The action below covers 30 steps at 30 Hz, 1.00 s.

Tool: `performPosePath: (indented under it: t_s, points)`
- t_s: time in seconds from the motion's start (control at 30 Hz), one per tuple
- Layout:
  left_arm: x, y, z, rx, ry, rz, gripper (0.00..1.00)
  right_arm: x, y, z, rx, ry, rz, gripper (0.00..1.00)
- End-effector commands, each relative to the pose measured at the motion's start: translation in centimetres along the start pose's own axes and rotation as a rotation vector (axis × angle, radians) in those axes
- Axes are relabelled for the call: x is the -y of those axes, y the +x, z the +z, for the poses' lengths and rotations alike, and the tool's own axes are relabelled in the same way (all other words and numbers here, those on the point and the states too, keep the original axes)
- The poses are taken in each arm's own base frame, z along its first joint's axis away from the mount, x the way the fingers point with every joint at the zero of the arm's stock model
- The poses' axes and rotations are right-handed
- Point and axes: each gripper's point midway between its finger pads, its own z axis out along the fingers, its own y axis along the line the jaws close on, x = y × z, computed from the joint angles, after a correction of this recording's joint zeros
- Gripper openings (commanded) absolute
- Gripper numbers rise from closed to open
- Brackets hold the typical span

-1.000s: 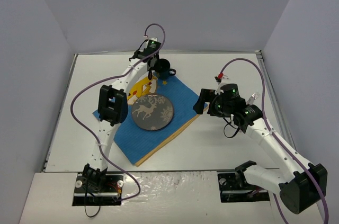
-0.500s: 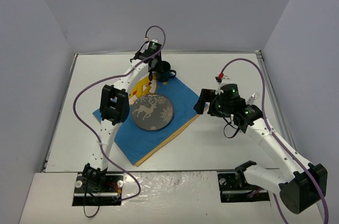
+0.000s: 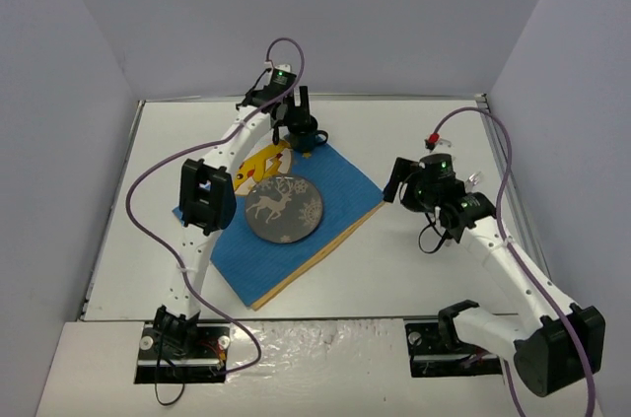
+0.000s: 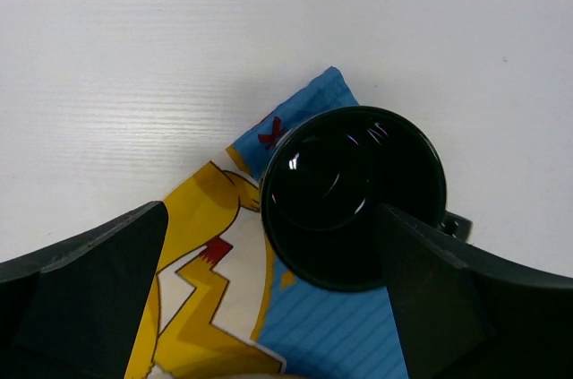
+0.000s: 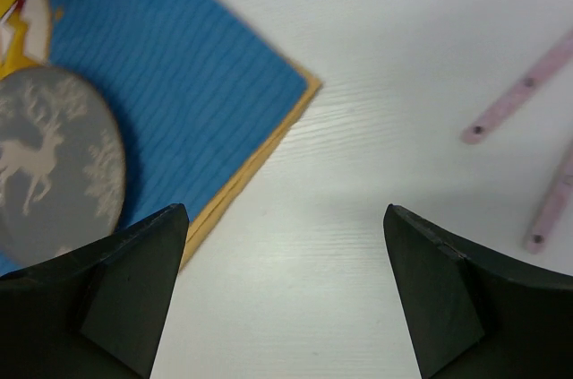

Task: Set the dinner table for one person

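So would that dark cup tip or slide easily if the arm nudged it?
Probably rigid and slick: the cup looks glossy, so a grip might slip. It stands upright, wide-mouthed, so tipping seems unlikely; it sits on the placemat corner, so a push could drag the cloth.

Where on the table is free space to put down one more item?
Bare dinner table lies between the placemat and the pink sticks, below the right gripper, and left of the placemat. Crowded: the placemat's far corner, where the left gripper straddles the mug.
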Motion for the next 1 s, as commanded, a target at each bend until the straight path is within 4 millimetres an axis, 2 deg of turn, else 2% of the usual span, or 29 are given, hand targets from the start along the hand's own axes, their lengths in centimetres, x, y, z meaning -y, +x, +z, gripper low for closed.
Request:
performPosePath:
  t_s: [0.0,0.07,0.1,0.13,0.17,0.23,0.27,0.3,0.37,0.47,0.53,0.6,0.73,0.83,0.97]
  points:
    - [0.8,-10.6,-16.1,0.294,0.105,-0.007,0.97,6.3,-2.8,1.0,0.083,0.261,0.094,0.87]
    - [-0.3,-8.9,-16.9,0.259,0.084,0.017,0.97,8.0,-3.1,1.4,0.083,0.319,0.111,0.86]
    - [-1.0,-7.7,-18.5,0.246,0.081,0.031,0.97,9.1,-3.3,1.6,0.082,0.353,0.121,0.86]
    - [-1.4,-6.9,-19.1,0.237,0.083,0.036,0.97,10.5,-3.3,2.0,0.067,0.388,0.143,0.85]
    - [-1.7,-7.1,-21.9,0.274,0.099,0.035,0.97,11.2,-3.3,2.2,0.059,0.405,0.156,0.85]
    - [-3.3,-2.2,-22.0,0.194,0.089,0.049,0.97,13.0,-2.7,2.8,0.024,0.444,0.198,0.82]
    - [-3.7,-2.1,-24.3,0.231,0.108,0.041,0.97,13.8,-2.5,2.9,0.017,0.46,0.219,0.82]
    - [-4.4,0.1,-23.0,0.178,0.087,0.049,0.97,15.0,-2.2,2.9,0.009,0.492,0.252,0.81]
    - [-6.2,3.2,-25.7,0.178,0.086,0.047,0.97,16.9,-1.0,3.3,-0.015,0.542,0.302,0.77]
    - [-9.5,8.4,-27.1,0.14,0.026,0.055,0.97,18.5,0.7,4.2,-0.045,0.577,0.359,0.74]
    - [-11.5,11.5,-27.0,0.093,-0.022,0.066,0.97,19.2,1.8,4.7,-0.062,0.592,0.391,0.72]
    - [-13.4,12.8,-28.1,0.112,-0.073,0.074,0.97,19.8,2.5,5.2,-0.076,0.594,0.41,0.7]
    - [-15.7,14.7,-28.2,0.127,-0.139,0.084,0.97,20.6,3.4,6.3,-0.101,0.609,0.42,0.66]
    - [-16.8,15.0,-28.2,0.153,-0.171,0.085,0.97,21.1,4.2,7.0,-0.124,0.618,0.425,0.61]
    - [-17.2,15.3,-27.5,0.155,-0.189,0.096,0.97,21.5,5.7,7.8,-0.179,0.606,0.433,0.49]
